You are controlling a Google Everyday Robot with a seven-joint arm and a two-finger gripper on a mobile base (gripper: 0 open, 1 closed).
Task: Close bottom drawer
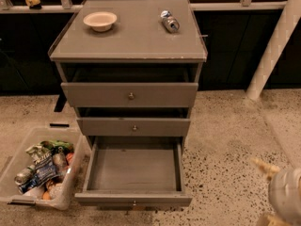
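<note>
The bottom drawer [134, 172] is smooth, matt grey, with a shiny metal knob [134, 203]. The cabinet's top surface [134, 39] has a faint sheen (glassy at its edges). The can [169, 21] is glossy metal and the bowl [99, 20] matt cream. At 8 o'clock, the bin [75, 173] is clear plastic. At 4 o'clock, the claw [272, 175] looks like pale, smooth plastic.

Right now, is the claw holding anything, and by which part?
Nothing that shows: the claw hangs at lower right, apart from the open bottom drawer.
</note>
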